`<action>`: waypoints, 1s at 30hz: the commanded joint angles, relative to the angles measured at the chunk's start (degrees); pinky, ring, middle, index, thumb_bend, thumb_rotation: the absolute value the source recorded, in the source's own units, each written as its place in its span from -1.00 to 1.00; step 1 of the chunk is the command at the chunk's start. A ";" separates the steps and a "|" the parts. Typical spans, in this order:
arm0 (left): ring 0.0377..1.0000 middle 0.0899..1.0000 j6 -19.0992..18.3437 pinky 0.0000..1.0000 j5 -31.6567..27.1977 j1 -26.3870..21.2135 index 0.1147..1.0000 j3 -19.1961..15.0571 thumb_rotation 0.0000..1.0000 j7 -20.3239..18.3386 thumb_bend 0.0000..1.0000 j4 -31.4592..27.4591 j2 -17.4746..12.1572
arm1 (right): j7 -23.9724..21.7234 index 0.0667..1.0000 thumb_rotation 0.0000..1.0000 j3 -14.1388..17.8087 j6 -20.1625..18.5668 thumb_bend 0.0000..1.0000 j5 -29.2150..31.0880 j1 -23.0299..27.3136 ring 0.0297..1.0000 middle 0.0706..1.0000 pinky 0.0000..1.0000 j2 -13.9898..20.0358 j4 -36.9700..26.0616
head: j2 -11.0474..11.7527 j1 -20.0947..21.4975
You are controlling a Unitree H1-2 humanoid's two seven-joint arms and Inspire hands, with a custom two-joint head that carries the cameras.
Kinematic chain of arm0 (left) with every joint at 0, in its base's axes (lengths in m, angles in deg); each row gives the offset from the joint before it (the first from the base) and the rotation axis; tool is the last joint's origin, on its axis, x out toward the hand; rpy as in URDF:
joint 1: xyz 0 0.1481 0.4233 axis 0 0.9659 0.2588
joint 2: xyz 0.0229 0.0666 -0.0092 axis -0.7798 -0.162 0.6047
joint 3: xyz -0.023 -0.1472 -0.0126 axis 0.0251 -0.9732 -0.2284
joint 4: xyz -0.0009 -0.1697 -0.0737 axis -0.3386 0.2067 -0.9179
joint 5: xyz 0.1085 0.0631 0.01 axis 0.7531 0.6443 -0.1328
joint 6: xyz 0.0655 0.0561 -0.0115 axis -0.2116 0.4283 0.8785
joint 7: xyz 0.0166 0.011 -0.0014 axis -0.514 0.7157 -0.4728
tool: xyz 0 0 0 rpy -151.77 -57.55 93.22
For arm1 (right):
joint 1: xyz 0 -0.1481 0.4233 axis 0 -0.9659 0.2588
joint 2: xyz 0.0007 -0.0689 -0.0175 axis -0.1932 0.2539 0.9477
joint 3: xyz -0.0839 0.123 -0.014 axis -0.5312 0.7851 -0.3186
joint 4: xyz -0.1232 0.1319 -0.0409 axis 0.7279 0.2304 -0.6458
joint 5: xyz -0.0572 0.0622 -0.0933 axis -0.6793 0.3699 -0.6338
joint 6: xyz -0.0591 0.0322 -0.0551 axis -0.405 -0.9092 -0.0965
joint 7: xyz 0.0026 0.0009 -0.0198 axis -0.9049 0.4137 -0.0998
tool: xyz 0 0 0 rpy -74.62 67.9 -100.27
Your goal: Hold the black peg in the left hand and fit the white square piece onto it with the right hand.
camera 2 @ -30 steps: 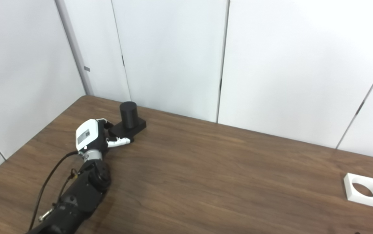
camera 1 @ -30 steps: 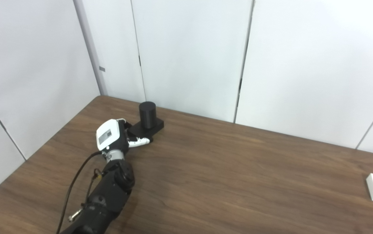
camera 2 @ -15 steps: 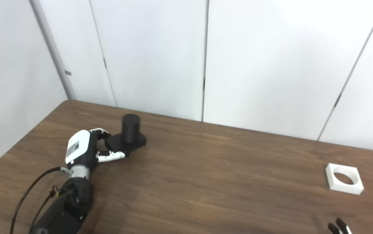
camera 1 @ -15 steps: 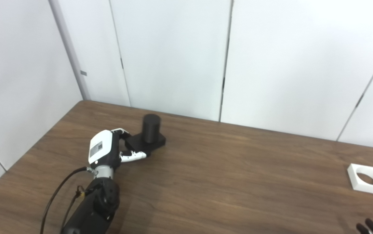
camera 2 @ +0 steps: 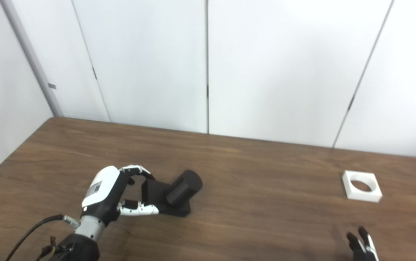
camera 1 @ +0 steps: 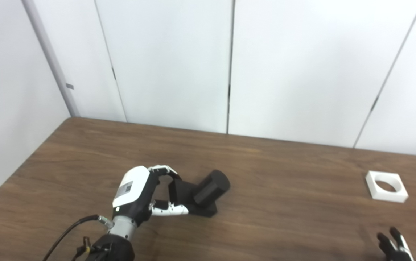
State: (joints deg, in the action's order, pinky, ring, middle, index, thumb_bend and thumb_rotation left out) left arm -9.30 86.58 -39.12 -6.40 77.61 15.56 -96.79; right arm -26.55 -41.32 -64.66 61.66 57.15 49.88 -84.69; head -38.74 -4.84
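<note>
your left hand [camera 1: 139, 194] grips black peg [camera 1: 202, 194] base, lower left, peg tilted | white square piece [camera 1: 387, 186] right on table [camera 1: 266, 174] | right hand [camera 1: 392, 248] lower right corner, fingers spread, empty

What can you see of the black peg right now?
The black peg is a matte cylinder fixed to a flat square base, all one dark colour. It is tipped over, the cylinder pointing up and to the right, the base nearly on edge. The left robot hand grips the base, one finger over its top edge and another along the bottom. Its lower edge is clear of the table.
</note>
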 commanded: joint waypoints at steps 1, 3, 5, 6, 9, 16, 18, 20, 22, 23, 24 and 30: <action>0.54 0.38 2.08 0.30 0.48 -0.58 -0.16 -0.10 -0.90 -1.19 0.03 -3.47 -0.60 | -0.29 0.98 1.00 -0.90 0.55 -0.16 -1.09 0.23 0.89 0.84 1.00 -0.92 -2.54 | -0.02 0.76; 0.55 0.40 1.94 0.31 -0.44 0.79 -0.16 0.49 -0.91 -3.82 0.03 -5.38 -0.17 | -0.44 0.98 1.00 -1.05 -0.22 -0.16 -1.20 0.26 0.90 0.85 1.00 -0.88 -3.29 | -1.03 1.72; 0.55 0.40 2.11 0.32 -1.37 2.29 -0.16 1.08 -0.91 -6.01 0.04 -6.94 0.31 | -0.41 0.97 1.00 -1.22 -1.33 -0.16 -1.65 0.29 0.90 0.84 1.00 -0.95 -4.14 | -2.03 2.82; 0.54 0.40 2.22 0.32 -1.75 3.12 -0.16 1.48 -0.91 -6.89 0.04 -7.56 0.61 | -0.40 0.96 1.00 -1.25 -1.76 -0.17 -1.63 0.34 0.90 0.84 1.00 -0.98 -4.42 | -2.41 3.15; 0.54 0.40 2.62 0.34 -1.88 5.56 -0.16 2.76 -0.91 -8.86 0.04 -9.09 1.52 | -0.24 0.94 1.00 -1.36 -3.15 -0.15 -1.50 0.58 0.90 0.82 1.00 -1.30 -5.20 | -3.70 4.31; 0.59 0.42 5.66 0.38 -2.54 9.63 -0.16 5.53 -0.91 -13.06 0.04 -9.88 1.66 | 0.00 0.93 1.00 -2.02 -4.53 -0.07 -3.37 1.23 0.88 0.81 1.00 -1.35 -6.17 | -7.19 7.13; 0.59 0.42 6.80 0.36 -2.21 10.17 -0.16 6.00 -0.91 -13.48 0.04 -9.42 1.45 | 0.09 0.91 1.00 -2.19 -4.62 -0.06 -4.00 1.38 0.86 0.79 0.99 -1.38 -6.38 | -7.78 7.75; 0.58 0.41 8.04 0.36 -1.39 10.67 -0.16 6.76 -0.91 -13.77 0.04 -8.82 1.07 | 0.07 0.90 1.00 -2.40 -5.06 -0.03 -4.46 1.52 0.85 0.78 0.99 -1.45 -6.74 | -8.32 8.17; 0.57 0.41 9.47 0.45 0.35 11.30 -0.16 7.93 -0.91 -13.92 0.04 -7.75 0.64 | 0.01 0.91 1.00 -2.54 -5.97 -0.02 -4.67 1.81 0.85 0.79 1.00 -1.60 -7.17 | -9.13 8.77; 0.58 0.41 9.93 0.51 0.96 11.49 -0.16 8.22 -0.91 -13.95 0.04 -7.44 0.54 | 0.01 0.91 1.00 -2.58 -6.34 -0.02 -4.66 1.91 0.85 0.79 1.00 -1.67 -7.34 | -9.21 8.84; 0.58 0.41 10.47 0.54 1.95 11.77 -0.16 8.61 -0.91 -13.95 0.04 -6.96 0.46 | 0.10 0.91 1.00 -2.66 -6.67 -0.02 -4.80 2.07 0.84 0.79 1.00 -1.78 -7.53 | -9.65 9.13; 0.58 0.40 14.30 0.71 8.90 12.96 -0.16 9.89 -0.91 -11.65 0.04 -5.07 0.85 | 0.17 0.90 1.00 -3.20 -8.33 -0.03 -5.48 2.57 0.84 0.77 1.00 -1.98 -8.70 | -10.92 9.71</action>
State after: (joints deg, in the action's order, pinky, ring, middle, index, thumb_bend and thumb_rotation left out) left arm 4.15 93.43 -26.53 2.92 66.04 9.59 -95.47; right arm -26.83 -44.36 -73.58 56.50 58.00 49.94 -90.85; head -49.66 4.83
